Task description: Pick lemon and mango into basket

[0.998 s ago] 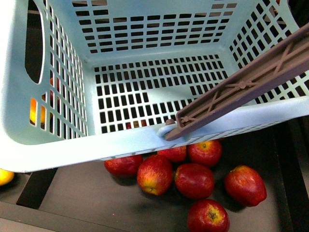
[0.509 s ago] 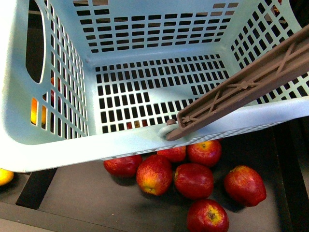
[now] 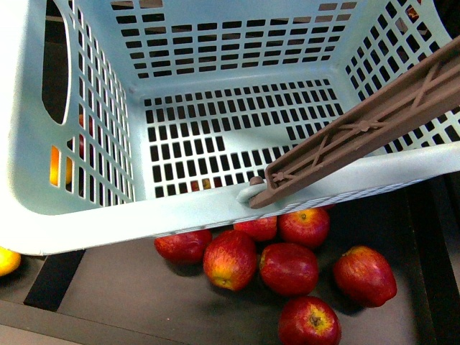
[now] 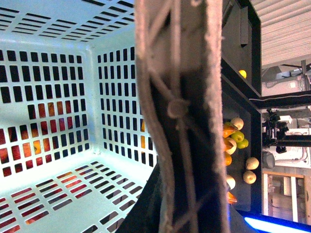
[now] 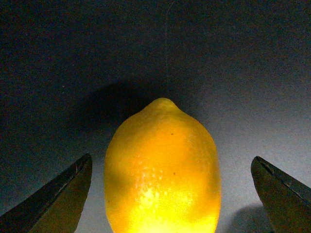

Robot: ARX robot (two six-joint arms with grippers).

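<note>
The pale aqua basket (image 3: pixel 93 215) fills the front view, hanging above the shelf with nothing inside. Its brown handle (image 3: pixel 359 129) slants across the right side. My left gripper (image 4: pixel 182 208) is shut on that handle (image 4: pixel 180 107), which blocks the middle of the left wrist view. The lemon (image 5: pixel 163 170) lies on a grey surface between the fingers of my open right gripper (image 5: pixel 171 157), and neither finger touches it. Orange fruit (image 4: pixel 227 132) lies beyond the basket; I cannot tell whether any is the mango. Neither arm shows in the front view.
Several red apples (image 3: pixel 287 267) lie in a dark tray (image 3: pixel 115 295) under the basket's near rim. A yellow fruit (image 3: pixel 6 260) peeks out at the far left. Orange fruit (image 3: pixel 56 167) shows through the left wall's slots. Pale round fruit (image 4: pixel 250 170) sits further off.
The basket has shifted slightly, uncovering a little more of the yellow fruit at the far left. The apples have not moved.
</note>
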